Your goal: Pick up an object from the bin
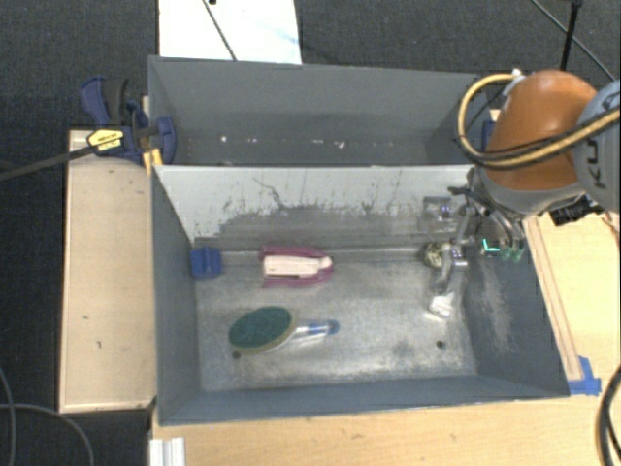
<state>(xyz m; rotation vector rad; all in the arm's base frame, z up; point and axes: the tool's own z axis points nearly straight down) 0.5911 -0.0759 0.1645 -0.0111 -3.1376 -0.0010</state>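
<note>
My gripper [447,260] hangs low at the right end of the bin, close to the back wall and just above the floor. A small pale scrap [441,308] shows right beneath it; whether it is a loose thing or part of the gripper I cannot tell. The nearest clear thing is a dish brush with a round green head [260,328] and a translucent blue handle [316,331], lying at the front, well left of the gripper. A pink and white flat object [296,266] lies mid-bin near the back wall.
A small blue block [205,262] sits at the far left against the back wall. Bare bin floor stretches between the brush and the gripper. The arm with its orange cover and cables leans in over the right rim.
</note>
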